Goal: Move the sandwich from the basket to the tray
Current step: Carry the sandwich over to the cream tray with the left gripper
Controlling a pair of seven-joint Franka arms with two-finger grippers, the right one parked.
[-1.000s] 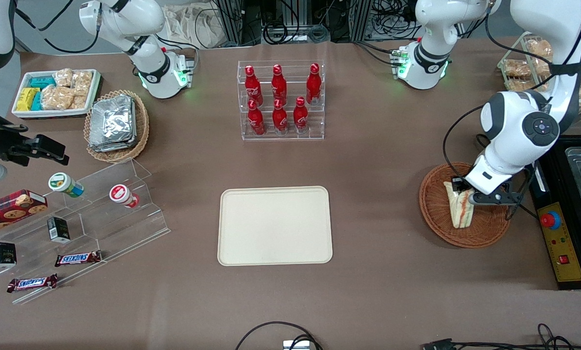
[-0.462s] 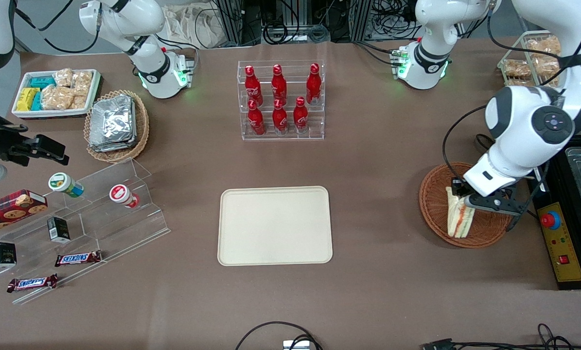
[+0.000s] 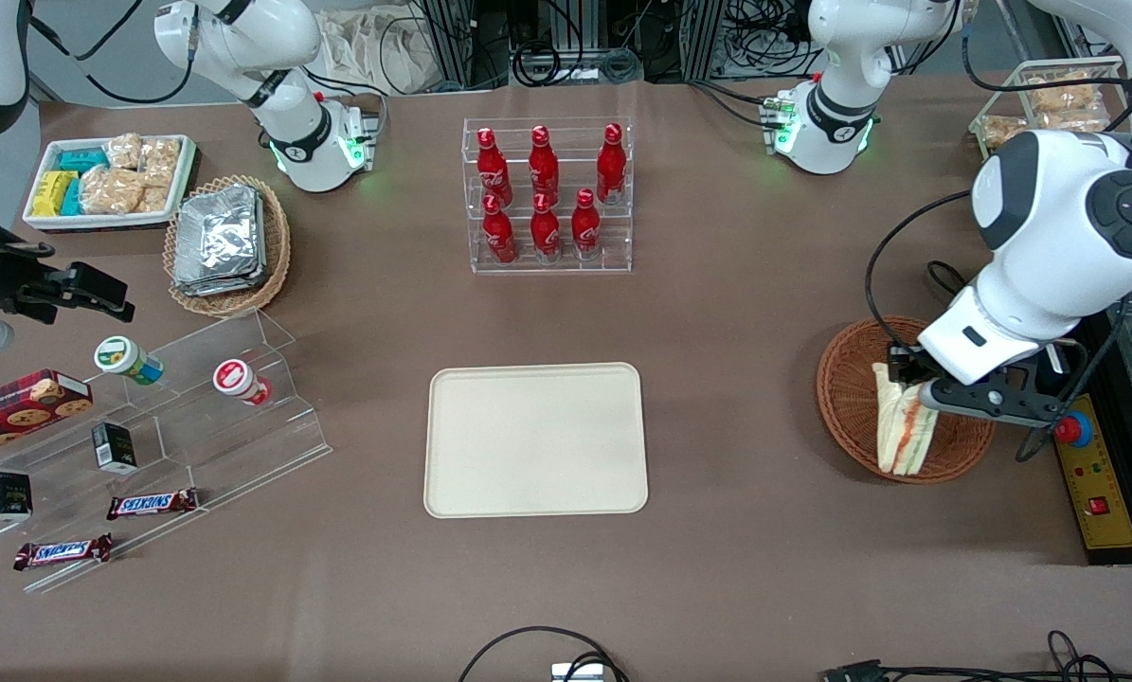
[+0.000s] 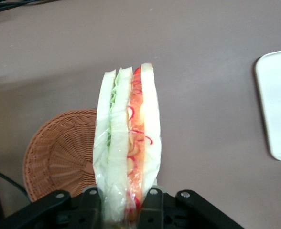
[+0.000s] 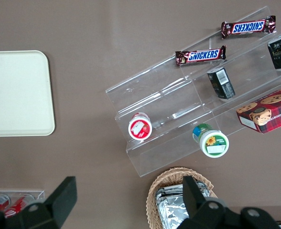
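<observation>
The sandwich (image 3: 903, 431) (image 4: 127, 148), a plastic-wrapped white-bread wedge with orange-red and green filling, hangs above the brown wicker basket (image 3: 850, 398) (image 4: 59, 157). My gripper (image 3: 914, 390) (image 4: 120, 202) is shut on the sandwich's end, one finger pressing each bread face. The basket below holds nothing else. The cream tray (image 3: 535, 439) (image 4: 276, 102) lies flat on the table toward the parked arm's end from the basket, with nothing on it.
A clear rack of red bottles (image 3: 547, 194) stands farther from the front camera than the tray. A black control box with a red button (image 3: 1073, 428) sits beside the basket. Snack shelves (image 3: 149, 445) and a foil-pack basket (image 3: 226, 244) lie toward the parked arm's end.
The gripper has risen with the sandwich held in it, lifting the wedge off the basket floor. The arm's wrist has swung higher and outward.
</observation>
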